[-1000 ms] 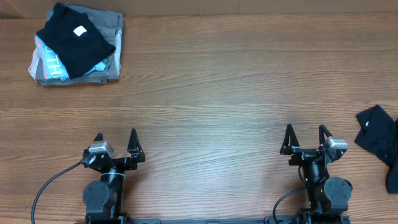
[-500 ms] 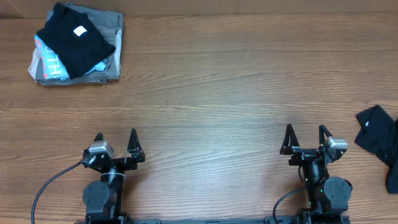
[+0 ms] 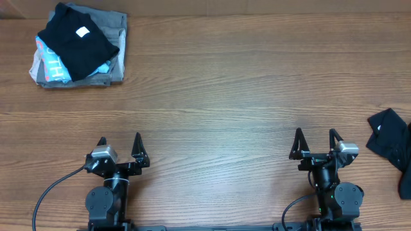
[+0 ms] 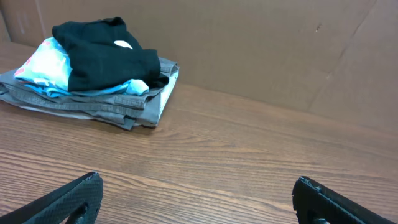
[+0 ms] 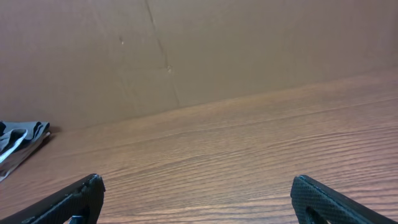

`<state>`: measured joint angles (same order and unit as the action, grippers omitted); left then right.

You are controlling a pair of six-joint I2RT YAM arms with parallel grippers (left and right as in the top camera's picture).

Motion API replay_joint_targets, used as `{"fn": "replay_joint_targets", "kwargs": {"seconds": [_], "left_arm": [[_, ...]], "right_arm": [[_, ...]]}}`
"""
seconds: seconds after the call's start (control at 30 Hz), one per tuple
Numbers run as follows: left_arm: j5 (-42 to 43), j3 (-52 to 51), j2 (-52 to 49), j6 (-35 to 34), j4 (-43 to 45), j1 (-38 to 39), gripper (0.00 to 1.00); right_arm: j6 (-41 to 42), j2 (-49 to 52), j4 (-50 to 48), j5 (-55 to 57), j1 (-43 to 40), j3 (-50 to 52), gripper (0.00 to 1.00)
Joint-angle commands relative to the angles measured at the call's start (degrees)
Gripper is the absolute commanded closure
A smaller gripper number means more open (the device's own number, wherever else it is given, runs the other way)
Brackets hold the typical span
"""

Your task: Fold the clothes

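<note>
- Black T-shirt (image 3: 77,40), folded, with a small white neck label (image 3: 82,31): it lies on top of a stack at the far left corner of the table (image 3: 225,96).
- Stack beneath it: a light blue shirt (image 3: 51,64) with pale lettering lies on a grey folded garment (image 3: 117,32). The left wrist view shows the layers from the side, the grey folds (image 4: 124,106) lowest.
- Second black garment (image 3: 390,138), crumpled: it lies at the right edge of the table, partly cut off by the frame, and is seen only from overhead.
- Left fingers (image 3: 139,146): spread wide and holding nothing, at the near edge of the table, well apart from the stack.
- Right fingers (image 3: 297,146): spread wide and holding nothing, at the near edge, near but apart from the crumpled garment.
- Right wrist view: bare wood, with a corner of the grey fabric (image 5: 18,143) at the far left.
- Brown cardboard wall (image 4: 280,50): it stands behind the table and shows in the wrist views and as a strip along the top of the overhead view.
</note>
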<state>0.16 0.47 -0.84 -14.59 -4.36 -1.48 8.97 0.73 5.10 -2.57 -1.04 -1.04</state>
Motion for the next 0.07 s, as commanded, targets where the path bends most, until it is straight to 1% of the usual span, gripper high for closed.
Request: {"fn": "replay_joint_targets", "kwargs": {"seconds": [0.0, 0.03], "left_arm": [[-0.74, -0.20, 0.59, 1.31, -0.04, 0.48, 0.00], [-0.72, -0.20, 0.61, 1.31, -0.04, 0.48, 0.00]], "right_arm": [[0.00, -0.55, -0.48, -0.07, 0.17, 0.59, 0.00], [0.00, -0.55, -0.48, -0.07, 0.17, 0.59, 0.00]]}}
